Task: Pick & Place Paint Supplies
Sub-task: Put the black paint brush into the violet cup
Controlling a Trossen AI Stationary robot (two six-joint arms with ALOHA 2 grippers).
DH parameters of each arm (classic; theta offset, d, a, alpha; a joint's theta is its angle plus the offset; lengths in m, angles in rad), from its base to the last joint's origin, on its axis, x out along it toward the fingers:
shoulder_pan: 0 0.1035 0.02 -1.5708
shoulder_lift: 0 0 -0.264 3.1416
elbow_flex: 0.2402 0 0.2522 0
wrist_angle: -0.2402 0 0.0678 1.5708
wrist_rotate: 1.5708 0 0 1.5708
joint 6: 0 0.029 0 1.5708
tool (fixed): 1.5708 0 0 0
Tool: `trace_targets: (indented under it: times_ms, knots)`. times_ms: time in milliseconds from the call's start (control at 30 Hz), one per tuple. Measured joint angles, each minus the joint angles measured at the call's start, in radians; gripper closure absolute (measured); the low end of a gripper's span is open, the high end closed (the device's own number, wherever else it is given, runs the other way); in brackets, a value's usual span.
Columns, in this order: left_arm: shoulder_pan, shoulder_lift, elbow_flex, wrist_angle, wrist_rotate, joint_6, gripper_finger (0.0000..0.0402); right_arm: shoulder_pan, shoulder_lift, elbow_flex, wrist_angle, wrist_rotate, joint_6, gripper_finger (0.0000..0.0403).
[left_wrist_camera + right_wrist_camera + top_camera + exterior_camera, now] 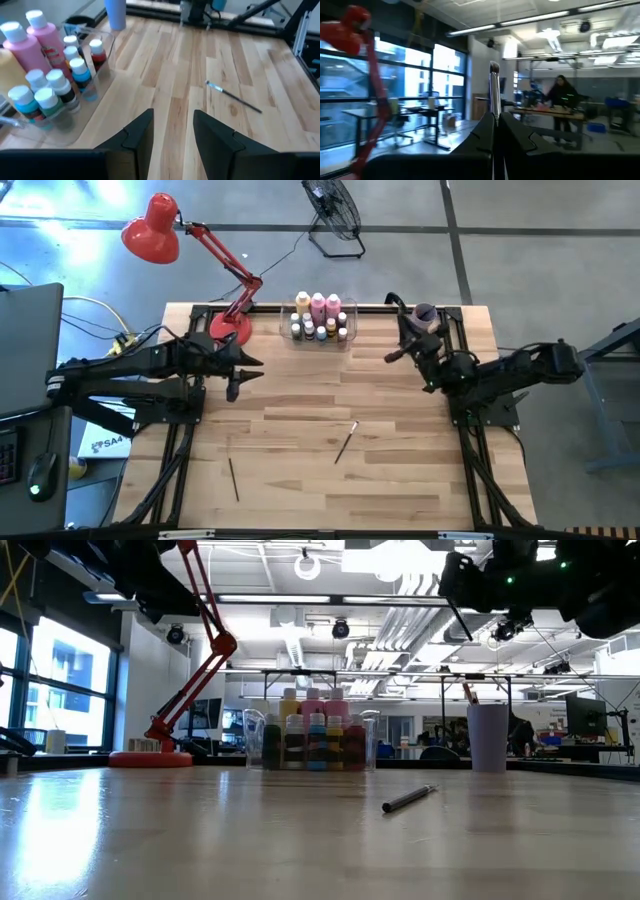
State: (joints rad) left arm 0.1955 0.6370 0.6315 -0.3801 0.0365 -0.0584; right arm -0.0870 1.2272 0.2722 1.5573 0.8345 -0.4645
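The clear bin (pixel 320 320) at the table's far edge holds the tall pink bottles (pixel 37 40), a yellow-orange one (pixel 303 303) and several tiny white-capped bottles (pixel 55 87). One paintbrush (pixel 346 442) lies flat mid-table, and another (pixel 233 478) lies near the front left. My left gripper (pixel 236 383) hovers open over the table's left side, well short of the bin. My right gripper (pixel 405 352) is raised beside the lilac cup (pixel 427 313) and is shut on a paintbrush (pixel 494 95). My right gripper pinches a paintbrush by its shaft (pixel 494 117) between the two fingers. The bristle end (pixel 494 67) sticks out past the fingertips. The brush is lifted clear of the table. How much of its handle lies behind the fingers does not show.
A red desk lamp (pixel 200 260) stands with its base at the far left corner, beside the bin. A brush handle (pixel 467 693) pokes out of the lilac cup (pixel 487 737). Bare wood lies between the arms. A person works at a bench in the room beyond (pixel 562 100).
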Motion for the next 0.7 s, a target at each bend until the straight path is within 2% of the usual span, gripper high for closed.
trace_targets:
  times_ms: [133, 233, 500, 600, 700]
  knots:
    - [0.0, 0.033, -0.001, 0.106, -0.003, -0.003, 0.0266, 0.04, 0.0, 0.0, -0.066, -0.096, 0.024, 0.0395]
    - [0.0, 0.089, 0.0, 0.258, 0.002, -0.001, 0.0266, 0.075, 0.0, 0.0, -0.115, -0.167, 0.06, 0.0395]
    - [0.001, 0.349, 0.0, 0.821, 0.029, 0.049, 0.0266, 0.147, 0.0, 0.008, -0.138, -0.341, 0.102, 0.0395]
    - [0.001, 0.439, 0.001, 0.964, 0.04, 0.093, 0.0266, 0.167, 0.005, 0.039, -0.174, -0.36, 0.102, 0.0395]
    - [0.0, 0.52, 0.023, 1.03, 0.04, 0.097, 0.0266, 0.182, 0.018, 0.091, -0.264, -0.39, 0.1, 0.0395]
